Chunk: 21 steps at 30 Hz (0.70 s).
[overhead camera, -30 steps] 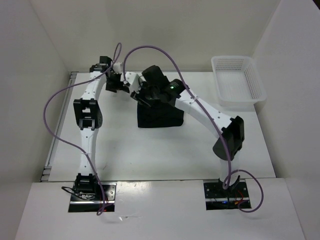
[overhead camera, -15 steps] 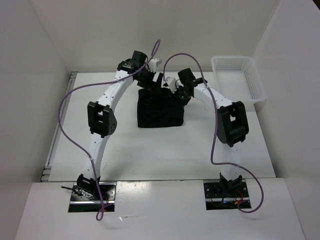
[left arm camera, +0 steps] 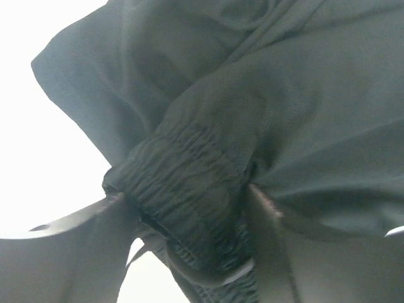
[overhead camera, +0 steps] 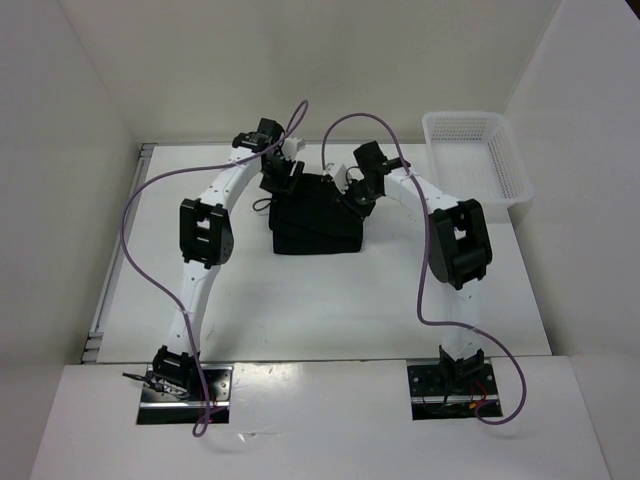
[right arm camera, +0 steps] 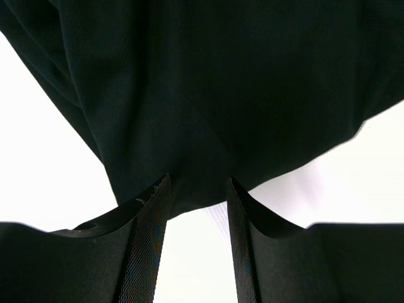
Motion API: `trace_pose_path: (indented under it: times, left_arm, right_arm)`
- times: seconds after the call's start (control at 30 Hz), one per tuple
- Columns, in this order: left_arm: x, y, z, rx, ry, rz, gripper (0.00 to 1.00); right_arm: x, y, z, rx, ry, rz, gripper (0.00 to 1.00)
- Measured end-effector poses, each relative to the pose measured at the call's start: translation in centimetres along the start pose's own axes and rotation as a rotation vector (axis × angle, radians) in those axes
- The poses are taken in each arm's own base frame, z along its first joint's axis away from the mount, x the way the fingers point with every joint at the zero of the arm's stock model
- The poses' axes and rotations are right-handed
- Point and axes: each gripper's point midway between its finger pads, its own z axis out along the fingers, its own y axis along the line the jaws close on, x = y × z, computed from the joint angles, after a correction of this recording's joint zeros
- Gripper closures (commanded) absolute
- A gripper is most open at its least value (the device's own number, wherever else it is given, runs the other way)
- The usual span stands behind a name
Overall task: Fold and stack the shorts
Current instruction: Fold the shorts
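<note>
Top external: the shorts (overhead camera: pixel 318 222) lie in a rough dark bundle mid-bench (overhead camera: pixel 300 300), well apart from the basket (overhead camera: pixel 475 160). My left pincer (overhead camera: pixel 278 180) and right pincer (overhead camera: pixel 355 195) are at their far edge.

Left wrist: the left pincer (left arm camera: pixel 189 214) is closing on the bunched waistband (left arm camera: pixel 189 180).

Right wrist: the right pincer (right arm camera: pixel 192 208) stands partly apart at the cloth's edge; whether it pinches anything I cannot tell.

I judge the folding part-done and the stacking not begun.
</note>
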Motion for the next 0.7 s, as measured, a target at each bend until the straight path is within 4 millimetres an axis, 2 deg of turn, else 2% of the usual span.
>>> trace_pose_path:
  times: [0.07,0.1,0.13,0.17,0.23,0.27,0.37,0.4,0.53,0.6,0.67,0.7]
  left_arm:
    - [0.1,-0.2,0.1,0.004,0.004,0.003,0.44]
    - [0.1,-0.3,0.1,0.006,0.004,0.007,0.6]
    - [0.1,-0.3,0.1,0.008,0.004,0.008,0.65]
    - [0.1,-0.4,0.1,0.009,0.003,0.011,0.79]
    - [0.1,-0.6,0.1,0.012,0.004,0.005,0.91]
    - [0.1,-0.6,0.1,0.013,0.005,0.007,0.93]
    - [0.1,-0.6,0.1,0.013,0.004,0.009,0.93]
    - [0.0,-0.6,0.1,0.013,0.004,0.009,0.9]
    - [-0.1,-0.3,-0.1,0.009,-0.003,0.005,0.71]
    - [0.0,0.0,-0.1,0.005,-0.003,-0.001,0.58]
    - [0.5,0.2,0.0,0.003,0.007,-0.007,0.5]
    - [0.8,0.4,0.1,0.0,0.015,-0.009,0.41]
  right_arm:
    - [0.3,0.1,0.3,-0.009,0.009,-0.001,0.53]
    - [0.4,0.2,0.4,-0.015,0.012,-0.002,0.53]
    - [0.5,0.2,0.5,-0.018,0.013,-0.003,0.53]
    - [0.4,0.4,0.5,-0.023,0.012,-0.011,0.53]
    - [0.3,0.6,0.6,-0.03,0.01,-0.02,0.53]
    - [0.2,0.7,0.7,-0.033,0.008,-0.025,0.53]
    - [0.0,1.2,0.8,-0.043,0.008,-0.041,0.53]
    - [-0.1,1.5,1.0,-0.048,0.01,-0.046,0.53]
    - [0.6,3.5,1.6,-0.076,0.037,-0.068,0.53]
    - [1.4,4.6,2.0,-0.086,0.066,-0.077,0.58]
    - [2.4,5.5,2.3,-0.088,0.098,-0.084,0.64]
    - [2.9,5.8,2.5,-0.083,0.113,-0.086,0.66]
